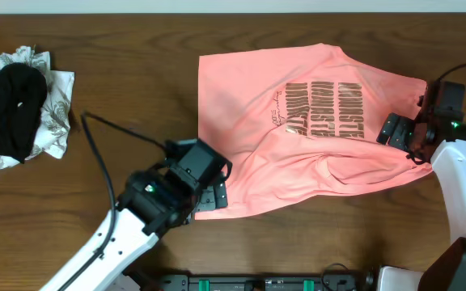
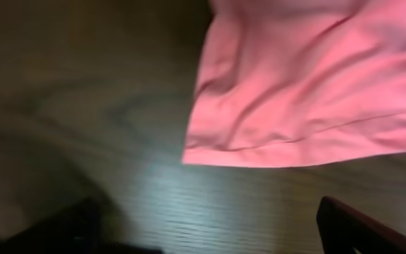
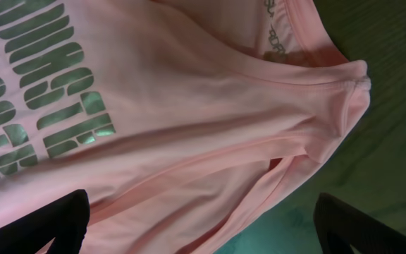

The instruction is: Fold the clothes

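**Pink shirt spread out, both grippers open at its edges**

The T-shirt (image 1: 298, 129) lies spread and rumpled on the wooden table (image 1: 136, 65), filling the overhead picture from the centre out toward 3 o'clock. Its dark lettering (image 1: 326, 109) faces up.

The left gripper (image 1: 213, 196) sits at the shirt's 7 o'clock corner. The right gripper (image 1: 395, 129) sits at its 3 o'clock edge. At 9 o'clock on the table, well apart from the shirt, a black garment (image 1: 10, 105) lies on a white patterned cloth (image 1: 55, 105).

The overhead view alone shows this side pile and both arms together.

The left wrist view shows the left gripper (image 2: 210, 236) with its jaws spread wide over bare wood. The shirt's hemmed corner (image 2: 259, 152) lies just ahead at 12 o'clock, and nothing is held.

The right wrist view shows the right gripper (image 3: 210, 229) equally wide open above the fabric, not pinching it. It also brings out the ribbed neckline (image 3: 316, 35) at 1 o'clock, the glossy letters (image 3: 41, 106) at 9 o'clock, and a folded seam running between the fingers.
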### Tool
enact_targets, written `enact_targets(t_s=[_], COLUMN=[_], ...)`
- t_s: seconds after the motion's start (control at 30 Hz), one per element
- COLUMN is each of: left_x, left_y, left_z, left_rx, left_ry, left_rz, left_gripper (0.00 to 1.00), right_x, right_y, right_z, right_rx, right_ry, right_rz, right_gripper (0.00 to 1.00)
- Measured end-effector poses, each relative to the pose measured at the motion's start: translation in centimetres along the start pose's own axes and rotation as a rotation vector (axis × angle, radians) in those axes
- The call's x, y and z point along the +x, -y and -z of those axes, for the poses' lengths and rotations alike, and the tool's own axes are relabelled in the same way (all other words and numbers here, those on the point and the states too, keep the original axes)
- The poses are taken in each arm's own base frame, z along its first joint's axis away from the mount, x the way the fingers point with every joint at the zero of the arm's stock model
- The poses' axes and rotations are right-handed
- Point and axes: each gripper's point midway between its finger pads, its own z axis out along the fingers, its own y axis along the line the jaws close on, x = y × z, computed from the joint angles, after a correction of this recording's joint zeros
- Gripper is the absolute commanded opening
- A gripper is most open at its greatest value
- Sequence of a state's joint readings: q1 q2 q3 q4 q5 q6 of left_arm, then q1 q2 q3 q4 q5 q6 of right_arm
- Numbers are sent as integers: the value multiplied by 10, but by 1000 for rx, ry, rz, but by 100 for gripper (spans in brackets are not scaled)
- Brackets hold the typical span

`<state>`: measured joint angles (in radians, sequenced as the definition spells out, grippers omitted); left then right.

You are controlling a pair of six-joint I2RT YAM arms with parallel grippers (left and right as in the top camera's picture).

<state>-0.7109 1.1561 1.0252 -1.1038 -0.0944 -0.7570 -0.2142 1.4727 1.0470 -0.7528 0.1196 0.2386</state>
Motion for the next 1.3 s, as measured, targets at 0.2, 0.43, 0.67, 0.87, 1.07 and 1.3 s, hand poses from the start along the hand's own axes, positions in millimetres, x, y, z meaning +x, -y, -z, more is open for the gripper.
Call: enact_targets(t_s=[0.2, 0.43, 0.67, 0.87, 1.07, 1.3], left_x=[6, -3, -2, -1, 9, 24], left_y=[-4, 5, 7, 11, 13, 6], left_z=[-19, -20, -32, -47, -65, -81], left_rx=[-21, 8, -21, -48, -86, -96], left_ry=[-13, 22, -4, -37, -117, -157], left_rz=[30, 35, 33, 40, 36, 33], left_gripper=[98, 98, 98, 98, 98, 98], right_x=[0, 0, 0, -1, -1, -1], right_y=[-1, -2, -2, -2, -2, -2], right_z=[0, 0, 0, 0, 0, 0], right_rx=[-9, -11, -12, -12, -12, -13], right_ry=[-1, -1, 1, 2, 2, 2], right_rz=[0, 0, 0, -1, -1, -1], right_gripper=[99, 99, 99, 99, 99, 99])
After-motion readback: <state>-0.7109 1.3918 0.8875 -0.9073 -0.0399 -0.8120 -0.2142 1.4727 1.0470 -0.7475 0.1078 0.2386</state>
